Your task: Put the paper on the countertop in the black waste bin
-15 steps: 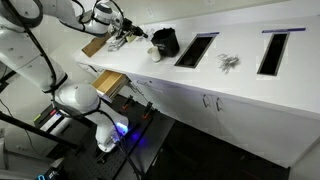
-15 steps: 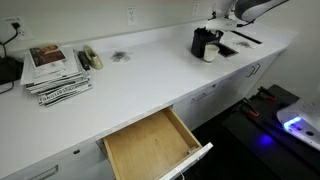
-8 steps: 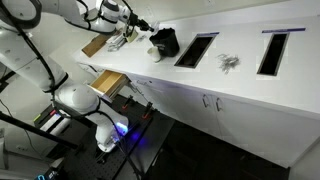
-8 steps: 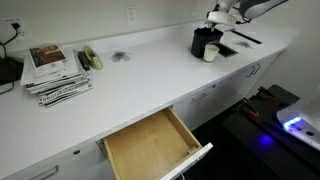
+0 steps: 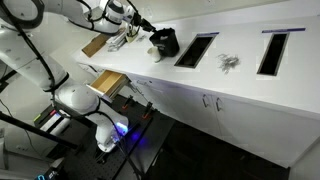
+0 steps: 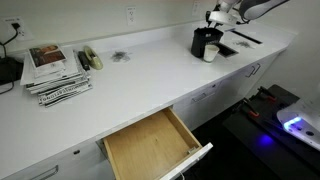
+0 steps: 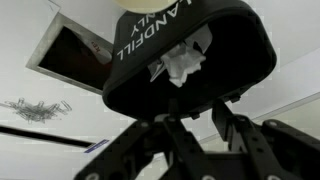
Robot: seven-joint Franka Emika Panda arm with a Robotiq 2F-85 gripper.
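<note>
The black waste bin (image 7: 190, 50) fills the wrist view and also stands on the white countertop (image 5: 240, 95) in both exterior views (image 5: 164, 41) (image 6: 203, 42). A crumpled white paper (image 7: 180, 65) lies inside the bin. My gripper (image 7: 195, 112) hangs just above the near rim of the bin, fingers apart and empty. It shows beside the bin in both exterior views (image 5: 148, 29) (image 6: 218, 17).
A small white cup (image 6: 210, 54) stands against the bin. Two dark cut-outs (image 5: 195, 49) (image 5: 272, 52) lie in the countertop, with a grey crumpled clump (image 5: 229, 63) between them. A wooden drawer (image 6: 150, 145) stands open below. Magazines (image 6: 55, 70) lie at the far end.
My gripper has moved slightly at the bin and now hangs over its rim. The paper now lies in the bin.
</note>
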